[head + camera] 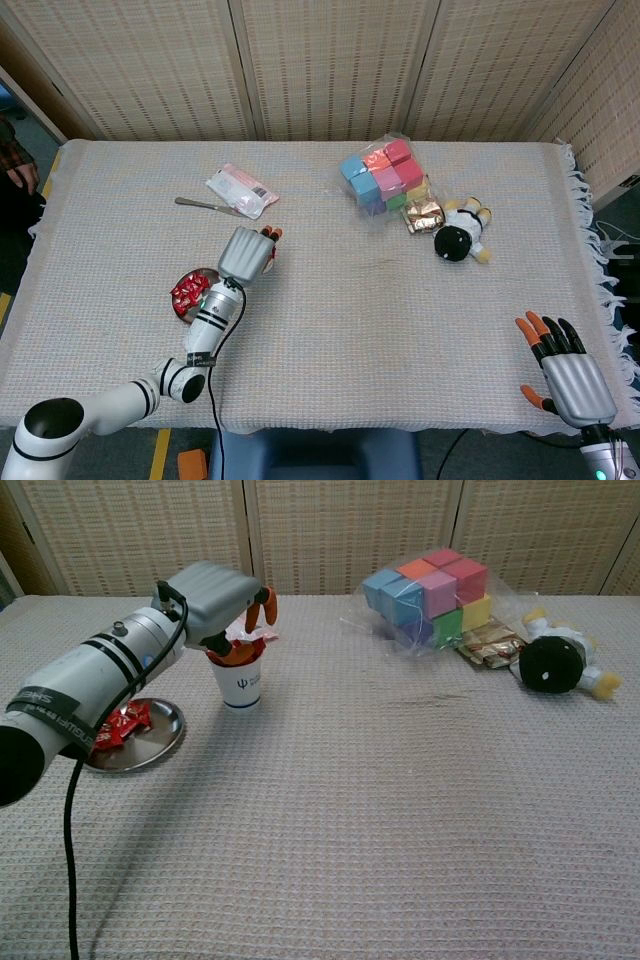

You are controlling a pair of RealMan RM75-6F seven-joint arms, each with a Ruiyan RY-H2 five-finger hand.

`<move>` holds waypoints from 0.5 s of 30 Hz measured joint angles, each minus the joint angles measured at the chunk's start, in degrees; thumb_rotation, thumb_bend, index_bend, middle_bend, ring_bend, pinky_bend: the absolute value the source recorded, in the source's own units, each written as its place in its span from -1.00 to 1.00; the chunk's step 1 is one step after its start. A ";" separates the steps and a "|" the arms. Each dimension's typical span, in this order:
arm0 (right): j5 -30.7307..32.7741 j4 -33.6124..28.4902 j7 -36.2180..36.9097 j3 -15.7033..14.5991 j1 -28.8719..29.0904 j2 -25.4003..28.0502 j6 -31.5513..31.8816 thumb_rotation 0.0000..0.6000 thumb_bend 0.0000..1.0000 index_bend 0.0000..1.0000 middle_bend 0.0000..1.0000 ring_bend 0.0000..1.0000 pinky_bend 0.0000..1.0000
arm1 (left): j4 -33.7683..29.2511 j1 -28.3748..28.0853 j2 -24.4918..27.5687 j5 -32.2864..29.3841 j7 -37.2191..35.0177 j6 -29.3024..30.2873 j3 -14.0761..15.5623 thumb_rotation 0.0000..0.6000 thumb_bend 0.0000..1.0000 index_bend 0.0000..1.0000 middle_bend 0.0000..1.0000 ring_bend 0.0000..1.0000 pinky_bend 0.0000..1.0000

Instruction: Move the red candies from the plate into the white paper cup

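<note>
The left hand (222, 605) hangs right over the white paper cup (238, 679), palm down, its orange-tipped fingers (268, 602) spread apart above the rim; nothing shows in its grip. In the head view the hand (247, 254) covers the cup almost wholly. Red candies show at the cup's mouth, just under the fingers. The forearm slopes down and left from the hand and crosses over the metal plate (160, 744), which sits on the counter (400, 810) just left of the cup. More red candies (187, 292) lie on the plate's left part, half hidden by the arm in the chest view.

The right hand (567, 372) rests well apart at the counter's near right corner, fingers fanned out and holding nothing.

Farther back lie a pink packet (241, 190) with a metal tool (205, 205) beside it. To the right sits a clear bag of coloured blocks (430, 597), a gold-wrapped packet (490, 643) against it, and a black-and-white plush toy (557, 660) next to that.
</note>
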 measured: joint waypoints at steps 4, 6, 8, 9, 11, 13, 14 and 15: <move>-0.06 -0.04 -0.02 -0.05 0.02 0.00 -0.02 1.00 -0.77 -1.00 -1.00 -1.00 -1.00 | -1.20 0.39 0.93 0.16 -0.09 0.93 0.24 1.00 -0.21 -0.44 -0.27 0.38 1.00; -0.28 -0.05 -0.02 -0.13 -0.04 0.01 0.15 1.00 -0.77 -1.00 -1.00 -1.00 -1.00 | -2.33 0.84 1.69 0.12 0.07 1.43 0.39 1.00 -0.21 -0.46 -0.29 0.38 1.00; -0.57 -0.08 0.04 -0.22 -0.13 0.06 0.39 1.00 -0.77 -1.00 -1.00 -1.00 -1.00 | -3.76 1.47 2.61 0.16 0.18 2.07 0.64 1.00 -0.21 -0.51 -0.31 0.38 1.00; -0.84 -0.09 0.15 -0.29 -0.19 0.11 0.57 1.00 -0.77 -1.00 -1.00 -1.00 -1.00 | -5.04 2.08 3.38 0.35 0.10 2.74 0.92 1.00 -0.21 -0.55 -0.33 0.34 1.00; -1.33 -0.08 0.38 -0.45 -0.26 0.21 0.81 1.00 -0.77 -1.00 -1.00 -1.00 -1.00 | -7.57 3.38 4.81 0.91 -0.52 4.13 1.56 1.00 -0.21 -0.62 -0.39 0.19 0.95; -2.07 -0.01 0.77 -0.69 -0.33 0.35 1.05 1.00 -0.77 -1.00 -1.00 -1.00 -1.00 | -11.67 5.61 7.04 2.02 -2.46 6.10 2.88 1.00 -0.21 -0.72 -0.51 -0.12 0.74; -2.43 0.03 0.97 -0.82 -0.36 0.43 1.14 1.00 -0.77 -1.00 -1.00 -1.00 -1.00 | -13.84 6.83 8.25 2.70 -3.78 7.02 3.73 1.00 -0.21 -0.77 -0.58 -0.30 0.55; -2.93 0.07 1.30 -1.03 -0.40 0.55 1.27 1.00 -0.77 -1.00 -1.00 -1.00 -1.00 | -17.09 8.73 10.16 3.84 -6.00 8.40 5.24 1.00 -0.21 -0.82 -0.65 -0.46 0.35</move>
